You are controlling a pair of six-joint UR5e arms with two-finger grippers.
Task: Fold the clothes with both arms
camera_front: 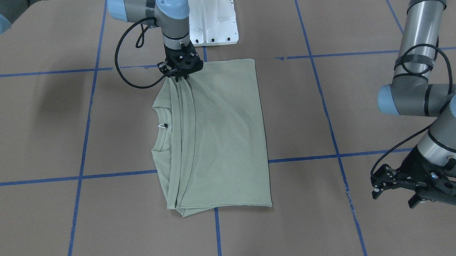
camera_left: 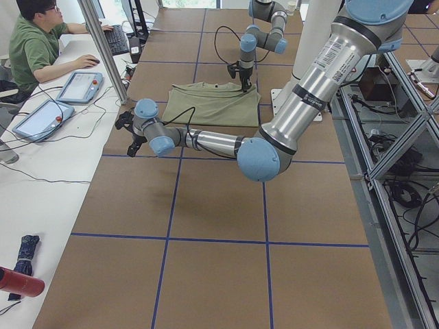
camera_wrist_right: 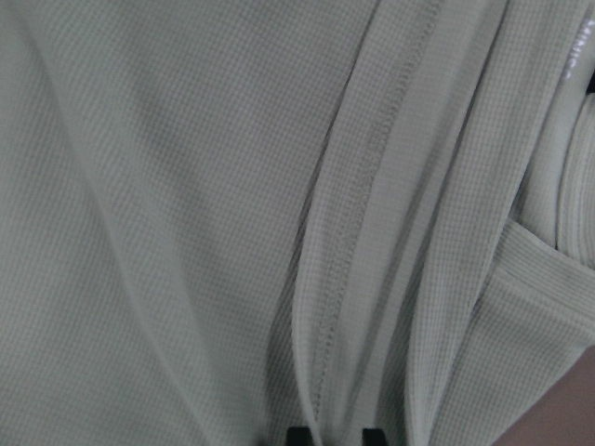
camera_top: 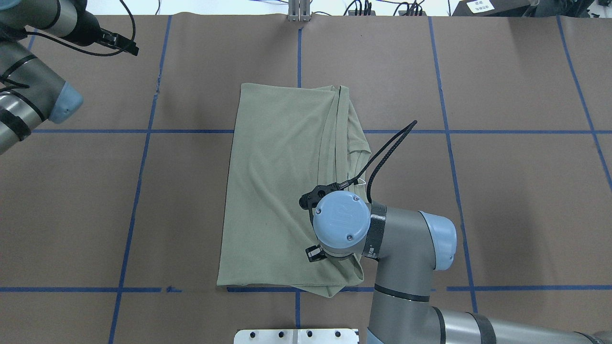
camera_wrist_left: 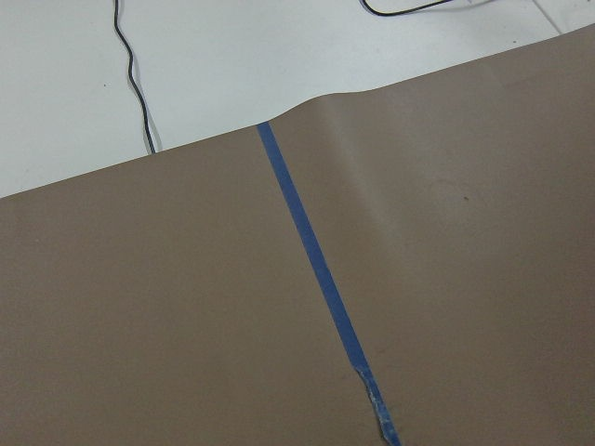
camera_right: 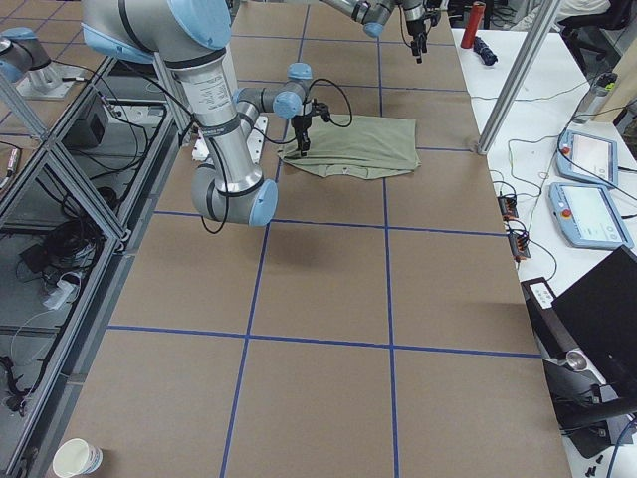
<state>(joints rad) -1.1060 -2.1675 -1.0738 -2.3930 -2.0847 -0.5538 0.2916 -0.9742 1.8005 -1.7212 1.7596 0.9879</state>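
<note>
The pale sage-green shirt [camera_front: 220, 136] lies folded into a long rectangle on the brown table, with its collar and white tag [camera_front: 161, 125] on the side away from my left arm. It also shows in the overhead view [camera_top: 277, 191]. My right gripper [camera_front: 180, 76] is closing on a bunch of fabric folds at the shirt's corner nearest the base. The right wrist view shows the ribbed folds [camera_wrist_right: 372, 232] running down between the fingertips [camera_wrist_right: 297, 434]. In the overhead view my wrist hides that gripper. My left gripper [camera_front: 413, 201] is open and empty, far off to the side of the shirt over bare table [camera_top: 129, 47].
The white base pedestal [camera_front: 212, 19] stands just behind the shirt. Blue tape lines [camera_front: 218, 237] grid the brown table cover. An operator [camera_left: 41, 41] sits at a side desk with control tablets [camera_left: 79, 86]. A paper cup [camera_right: 78, 458] sits on the table.
</note>
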